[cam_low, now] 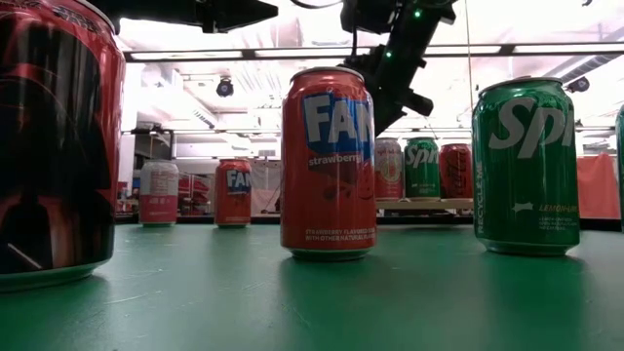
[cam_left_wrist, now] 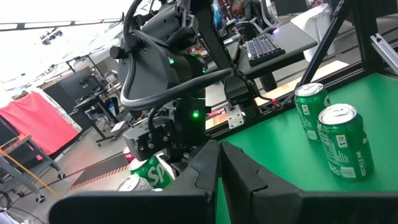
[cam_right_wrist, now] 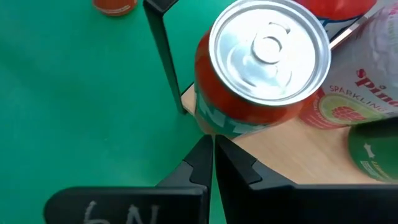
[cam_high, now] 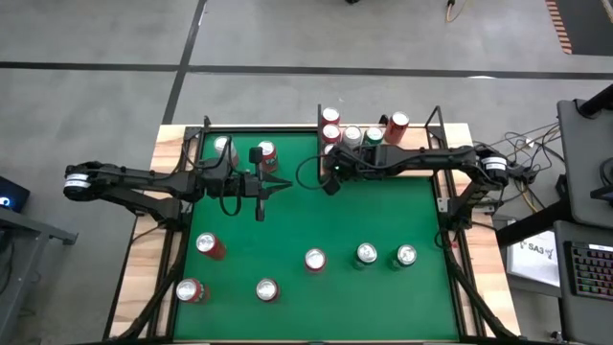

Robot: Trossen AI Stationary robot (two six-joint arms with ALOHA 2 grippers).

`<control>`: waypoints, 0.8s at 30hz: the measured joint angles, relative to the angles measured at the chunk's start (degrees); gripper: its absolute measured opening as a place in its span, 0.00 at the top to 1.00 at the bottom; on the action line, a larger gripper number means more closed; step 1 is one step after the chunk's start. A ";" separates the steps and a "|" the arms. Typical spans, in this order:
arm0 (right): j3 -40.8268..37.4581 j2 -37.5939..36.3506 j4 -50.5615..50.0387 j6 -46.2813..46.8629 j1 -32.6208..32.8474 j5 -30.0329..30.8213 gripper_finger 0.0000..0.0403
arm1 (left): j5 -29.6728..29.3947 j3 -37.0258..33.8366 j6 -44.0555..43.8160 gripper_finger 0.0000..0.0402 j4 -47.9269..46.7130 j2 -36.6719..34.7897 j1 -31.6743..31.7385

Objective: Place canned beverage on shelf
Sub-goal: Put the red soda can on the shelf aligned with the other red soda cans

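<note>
The shelf (cam_high: 421,136), a pale wood board edged by black rods, stands at the table's far edge and carries several cans. A red can with a silver top (cam_right_wrist: 267,56) stands upright on its base at the shelf's near left corner (cam_right_wrist: 280,165). My right gripper (cam_right_wrist: 209,149) is shut and empty. It slants down from the table's right, its tips right below this can's side (cam_high: 330,172). My left gripper (cam_high: 283,185) hangs shut and level above the table's left half, holding nothing. My right gripper's shut fingertips (cam_right_wrist: 202,152) stand right at the lower side of the red can (cam_right_wrist: 214,124), slanting down at it from the near side. I cannot tell whether they touch it. The can stands upright on the shelf.
Several loose cans stand on the green felt: two at the far left (cam_high: 266,151), the others along the near half (cam_high: 315,259). In the low view a Fanta can (cam_low: 328,161) and a green can (cam_low: 525,166) stand close. A black corner rod (cam_right_wrist: 165,62) rises beside the red can.
</note>
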 joint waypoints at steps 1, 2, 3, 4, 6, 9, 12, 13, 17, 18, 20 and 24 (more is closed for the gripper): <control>0.00 0.00 0.22 -0.07 -0.07 0.06 0.98 | 0.00 0.00 0.00 1.00 0.02 0.00 -0.02; 0.00 0.00 0.40 -0.16 -0.17 0.12 0.98 | 0.00 0.00 0.00 1.00 0.02 0.00 -0.02; 0.00 0.00 0.57 -0.40 -0.34 0.21 0.98 | 0.00 0.00 0.01 1.00 0.01 0.00 -0.02; 0.00 0.00 0.82 -0.62 -0.42 0.27 0.98 | 0.00 0.00 0.00 1.00 0.00 0.00 0.00; 0.00 0.00 1.01 -0.77 -0.67 0.27 0.98 | 0.00 0.00 0.00 1.00 0.02 0.00 -0.01; 0.00 0.00 1.01 -0.81 -1.08 0.25 0.98 | 0.00 0.00 0.00 1.00 0.00 0.00 0.00; 0.00 0.00 1.03 -1.26 -1.49 0.29 0.98 | 0.00 0.00 0.00 1.00 0.02 0.00 0.00; 0.00 0.00 1.07 -1.45 -1.62 0.29 0.98 | 0.00 0.00 0.00 1.00 0.00 0.00 -0.02; 0.00 0.00 1.10 -2.03 -2.04 0.29 0.98 | 0.00 0.00 0.00 1.00 0.00 0.00 -0.01; 0.00 0.00 1.10 -2.06 -2.04 0.29 0.98 | 0.00 0.00 0.00 1.00 0.01 0.00 0.00; 0.00 0.00 1.10 -2.10 -2.04 0.29 0.98 | 0.00 0.00 0.00 1.00 0.00 0.00 0.00; 0.00 0.00 1.11 -2.10 -2.04 0.29 0.98 | 0.00 0.00 0.01 1.00 0.02 0.00 -0.01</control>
